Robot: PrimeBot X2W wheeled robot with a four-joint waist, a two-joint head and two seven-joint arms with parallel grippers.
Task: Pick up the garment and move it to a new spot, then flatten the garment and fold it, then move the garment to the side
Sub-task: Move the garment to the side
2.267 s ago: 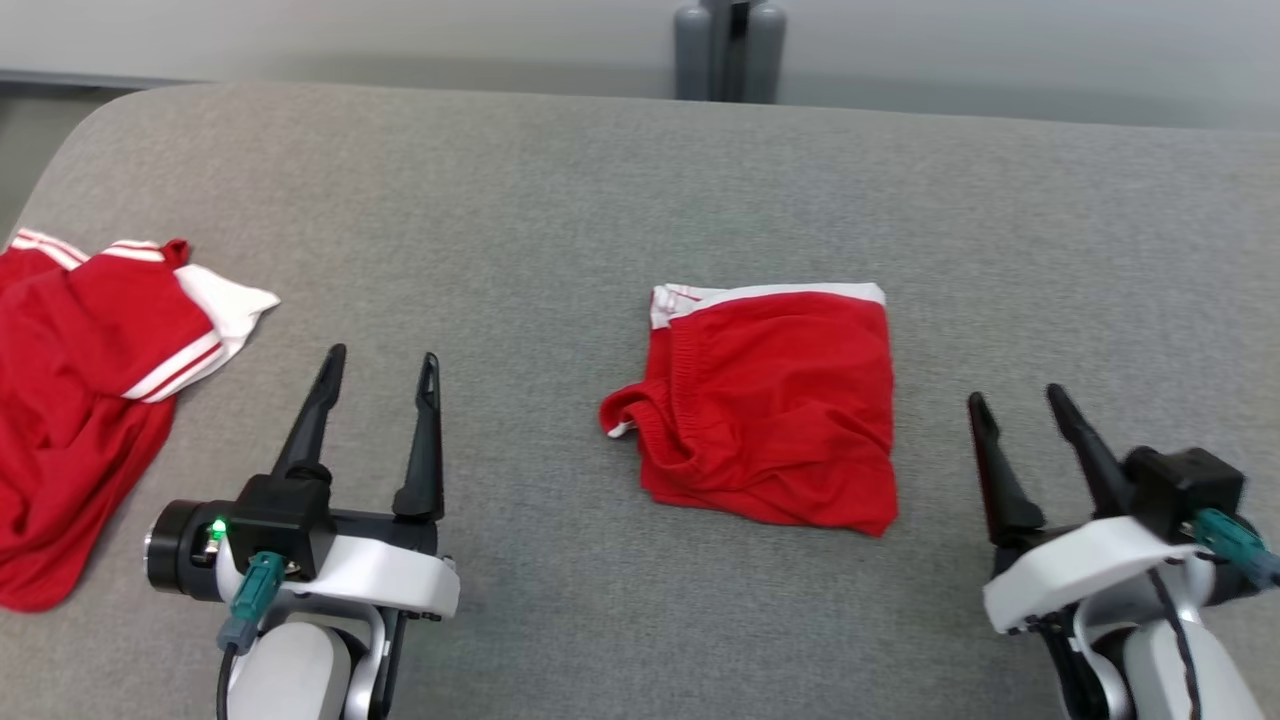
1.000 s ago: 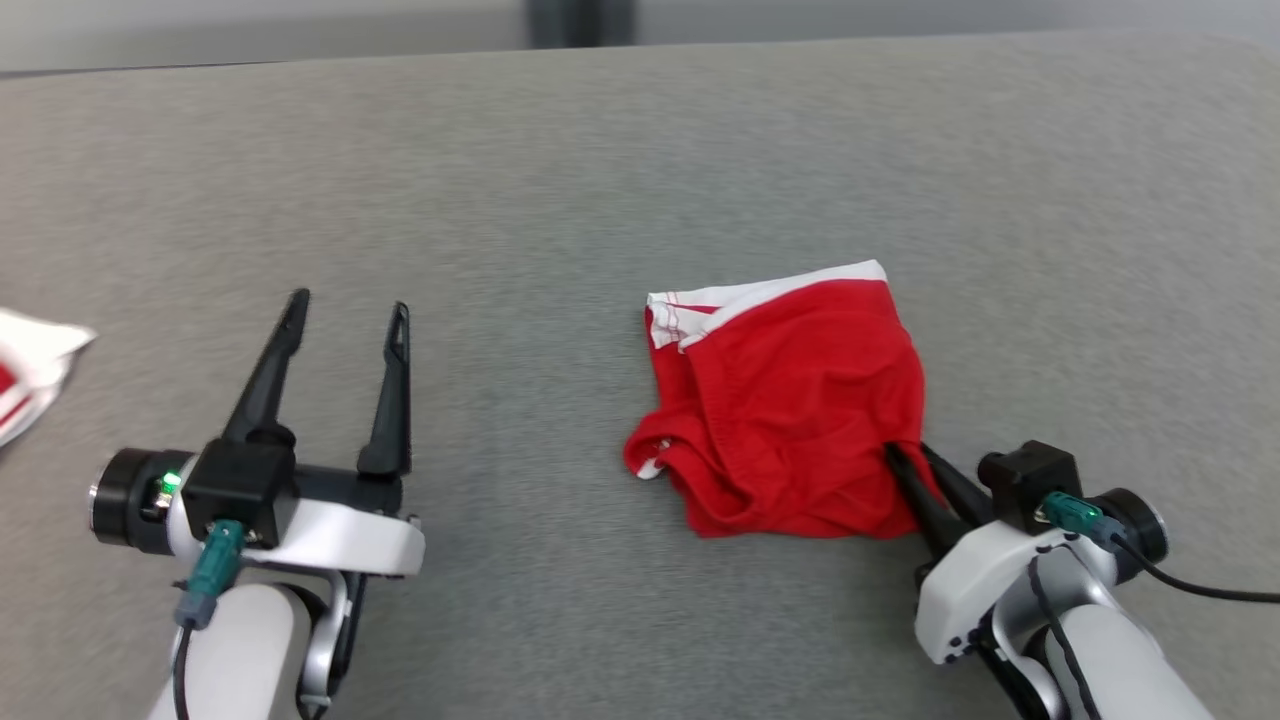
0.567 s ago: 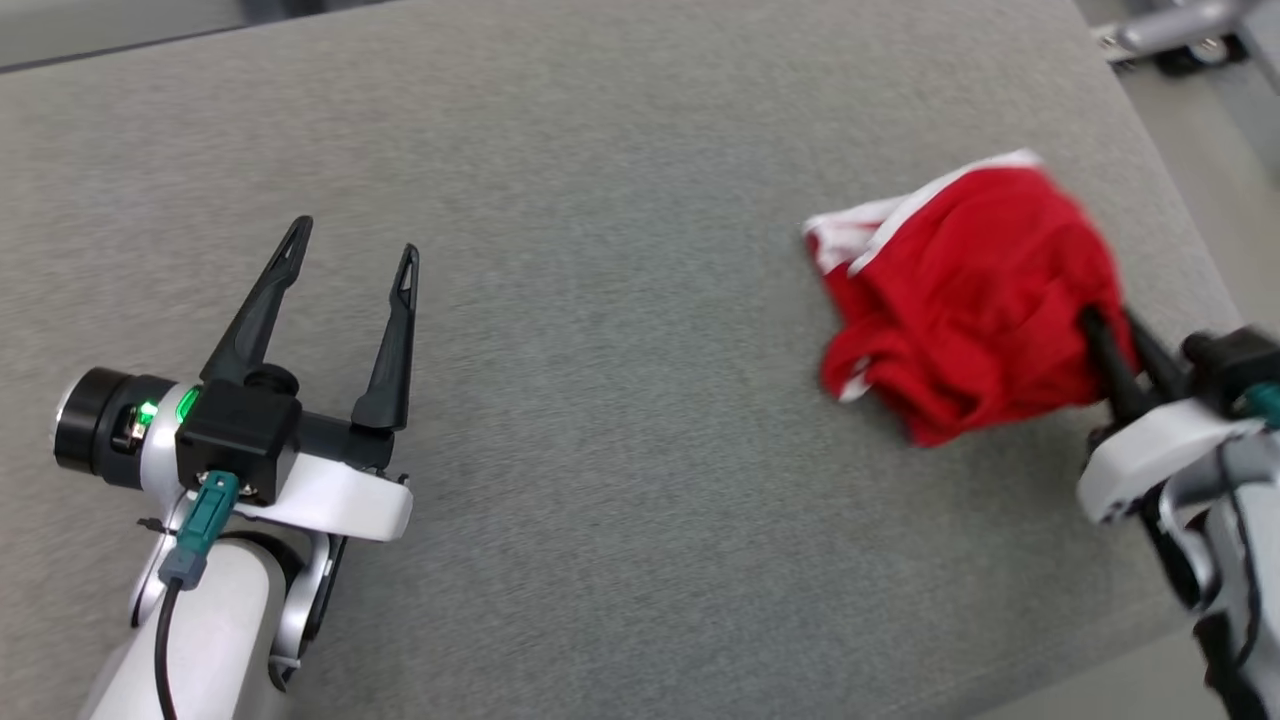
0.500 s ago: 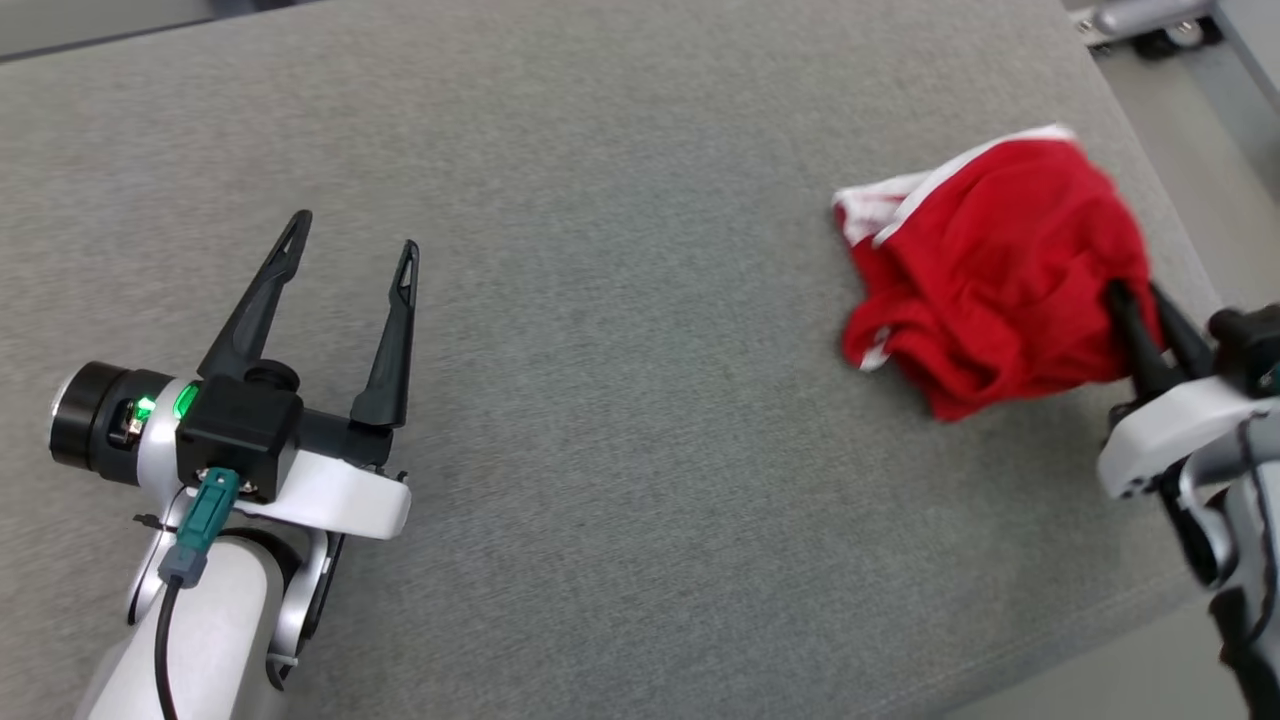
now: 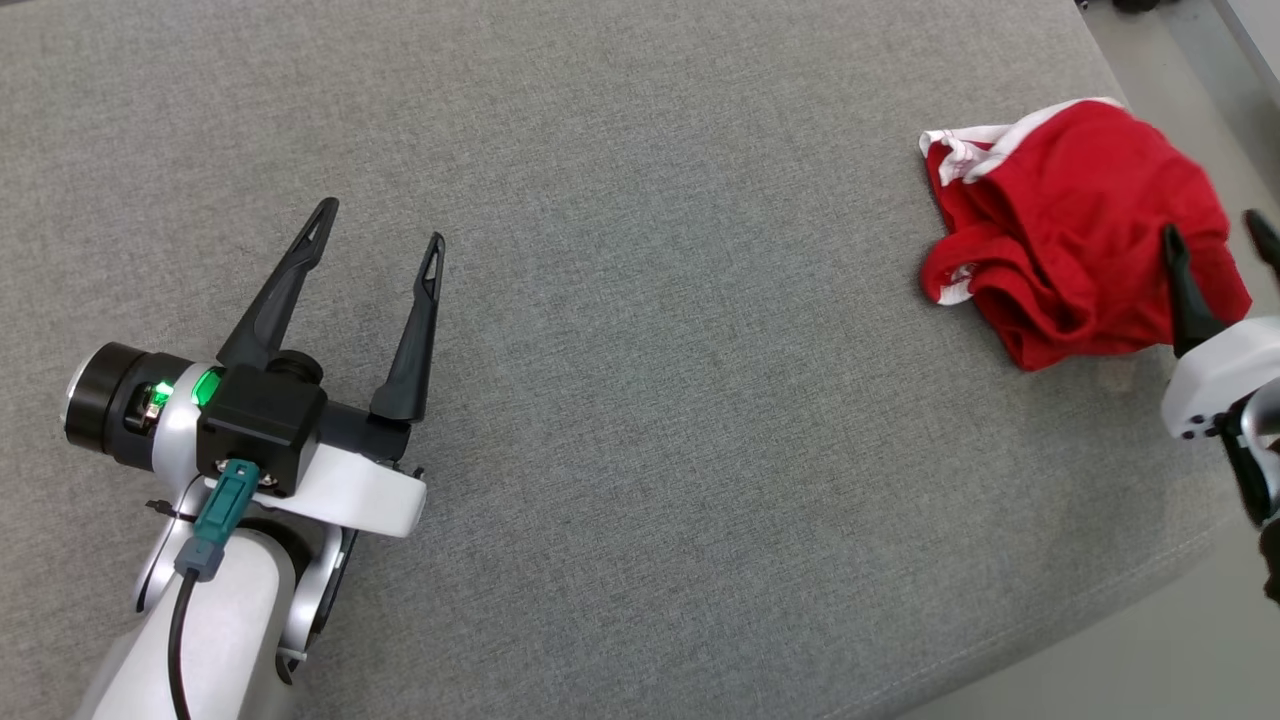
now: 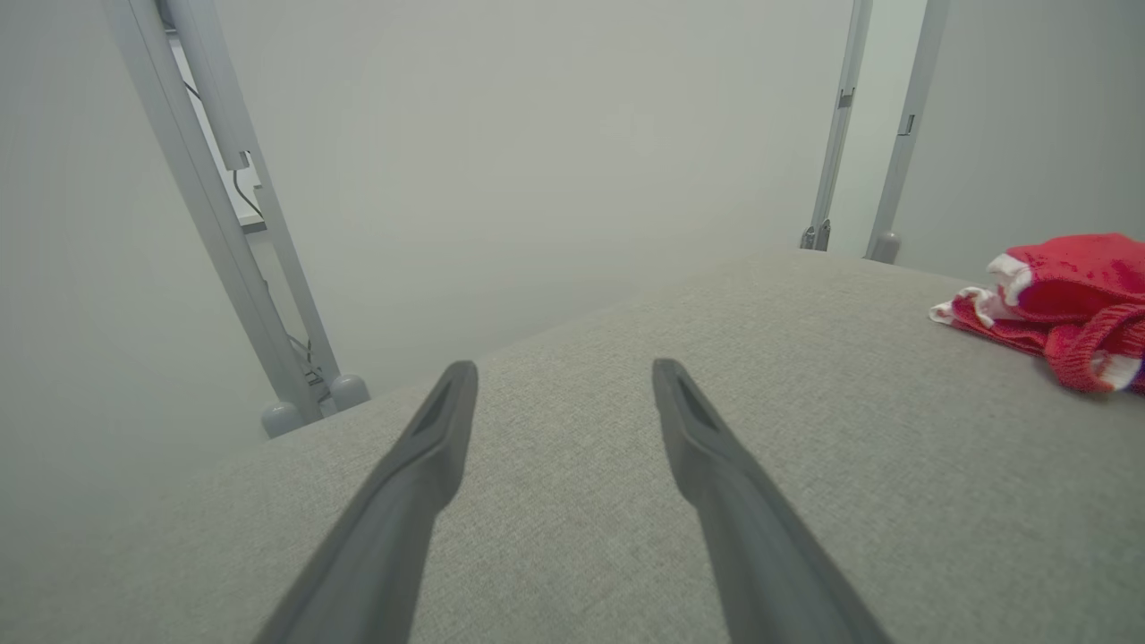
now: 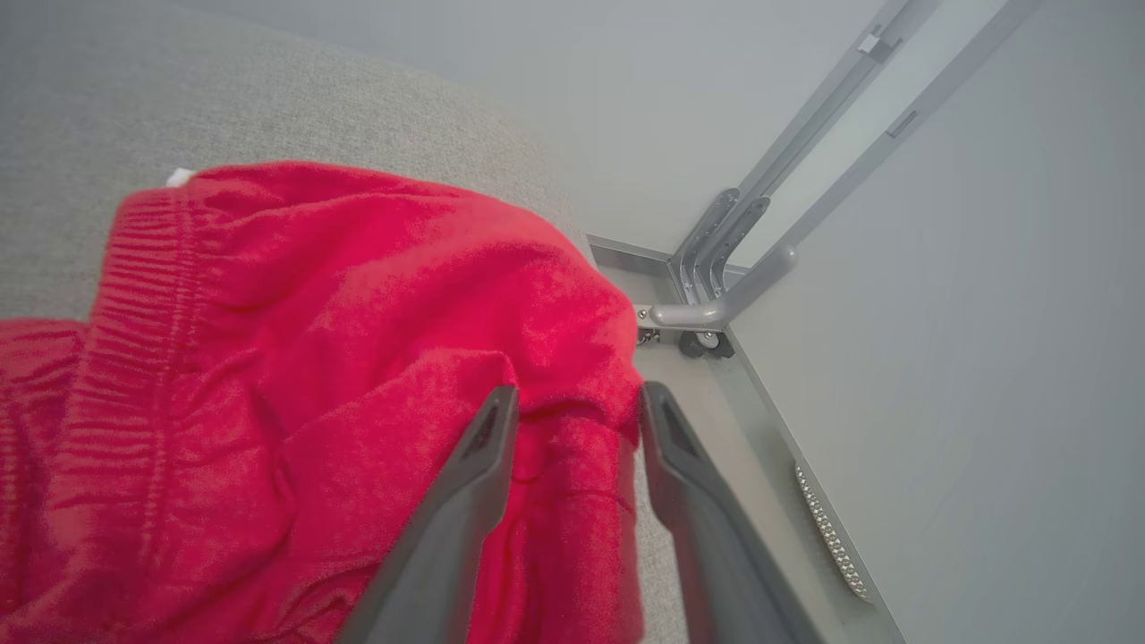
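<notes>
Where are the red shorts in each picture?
Head view: shorts at the upper right, near the right edge of the grey pad.
Left wrist view: shorts at the right edge, about halfway up.
Right wrist view: shorts across the left and middle, with the right pincer at their edge.
Shared landmark: the grey pad under the shorts.

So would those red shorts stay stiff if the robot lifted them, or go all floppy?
Probably floppy: the red shorts lie bunched in soft folds on the grey cushion. They look like thin cloth, so likely light. Pushed, they'd probably crumple rather than slide, since the cushion's weave looks rough.
</notes>
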